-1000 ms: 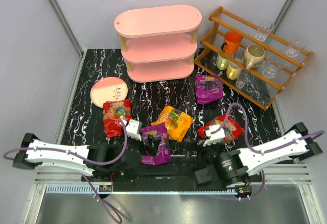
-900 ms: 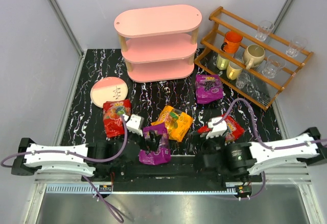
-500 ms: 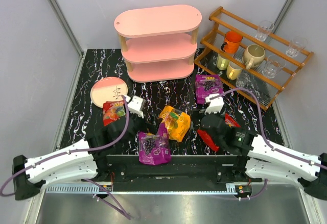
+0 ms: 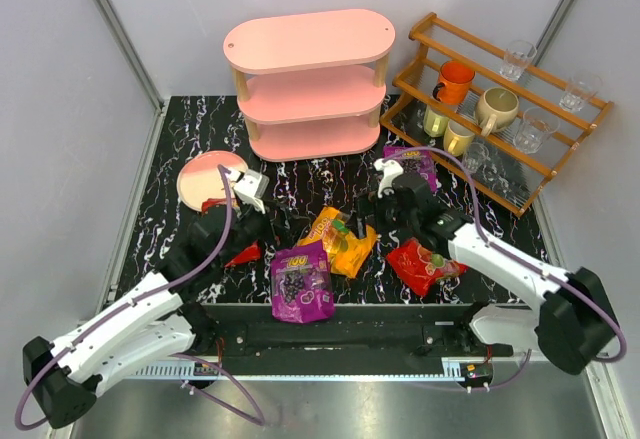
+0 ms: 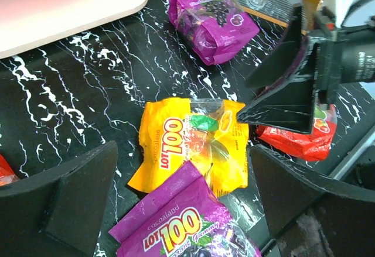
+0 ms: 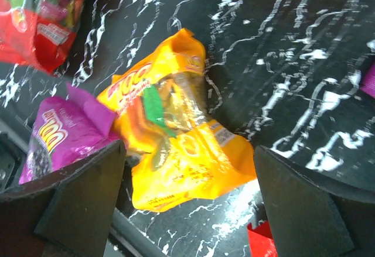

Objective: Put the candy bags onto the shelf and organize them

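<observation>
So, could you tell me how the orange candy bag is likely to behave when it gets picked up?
Probably floppy: the orange bag lies creased and rumpled, so it should sag from wherever it is pinched. Its glossy film shows glare, so it may slip. It touches the nearer purple bag, which might get dragged along.

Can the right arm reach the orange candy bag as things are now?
Probably yes. The right claw is open above the orange candy bag, with a finger on either side of it, and nothing covers the bag's top. A purple candy bag meets one edge only.
</observation>
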Action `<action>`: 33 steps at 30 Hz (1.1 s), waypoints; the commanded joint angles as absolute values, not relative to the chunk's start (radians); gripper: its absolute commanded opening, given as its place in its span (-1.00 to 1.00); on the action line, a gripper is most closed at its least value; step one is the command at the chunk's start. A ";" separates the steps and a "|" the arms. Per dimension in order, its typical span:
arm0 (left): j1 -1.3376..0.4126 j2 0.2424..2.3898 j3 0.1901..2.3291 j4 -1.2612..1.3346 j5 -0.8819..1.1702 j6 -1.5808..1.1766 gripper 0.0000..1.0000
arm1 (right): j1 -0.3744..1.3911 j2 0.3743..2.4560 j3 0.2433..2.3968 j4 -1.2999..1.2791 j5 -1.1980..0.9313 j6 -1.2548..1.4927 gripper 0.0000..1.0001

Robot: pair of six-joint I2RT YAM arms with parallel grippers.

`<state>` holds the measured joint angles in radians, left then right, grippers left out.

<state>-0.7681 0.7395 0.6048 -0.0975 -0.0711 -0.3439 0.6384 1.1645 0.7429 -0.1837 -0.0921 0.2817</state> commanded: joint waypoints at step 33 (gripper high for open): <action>-0.755 0.574 0.575 -0.248 -0.067 -0.370 0.98 | 0.632 1.155 0.944 0.028 -0.028 0.307 -1.00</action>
